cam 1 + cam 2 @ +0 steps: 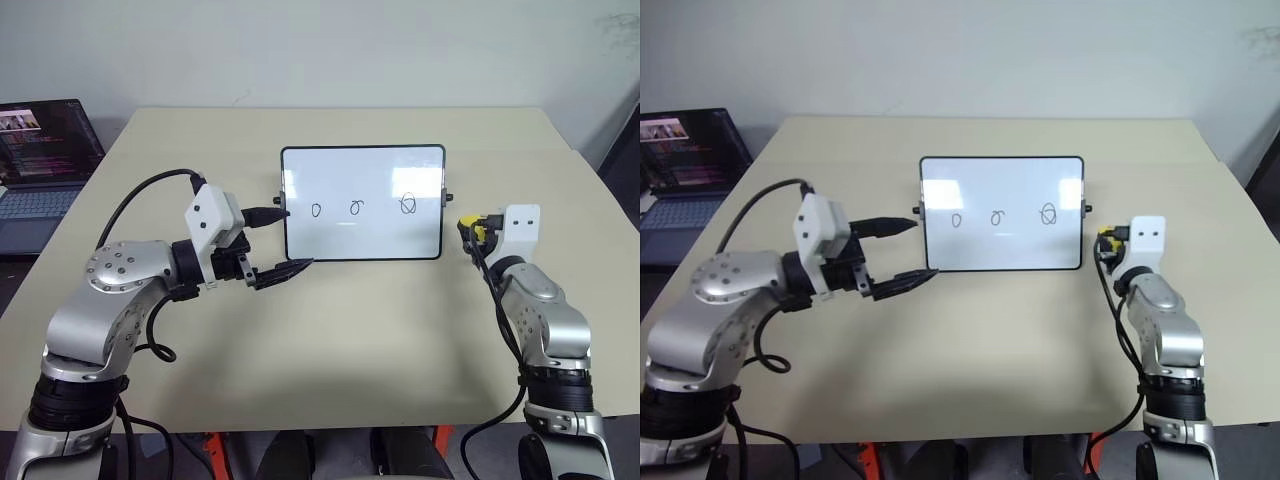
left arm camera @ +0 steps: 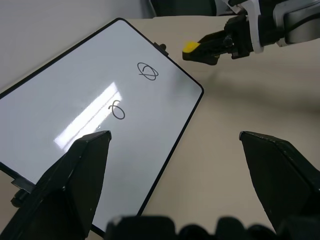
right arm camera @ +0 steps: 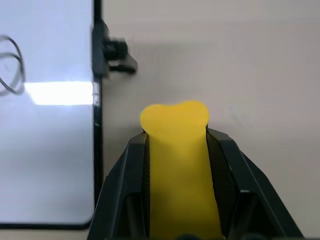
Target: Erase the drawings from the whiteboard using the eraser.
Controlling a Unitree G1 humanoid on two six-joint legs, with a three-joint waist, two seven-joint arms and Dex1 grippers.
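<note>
- Right gripper (image 3: 177,150) clenched on small yellow block eraser (image 3: 176,145), just beside right edge of whiteboard.
- Left gripper (image 1: 910,250) released, spread wide at left edge of glossy white black-framed whiteboard (image 1: 362,165) on beige desk (image 1: 350,320).
- Three black loop drawings (image 1: 357,207) intact.

We stand at a beige table (image 1: 330,340) before a plain pale wall (image 1: 320,50).
At our far left an open laptop (image 1: 40,165) glows; overhead light glares softly.
</note>
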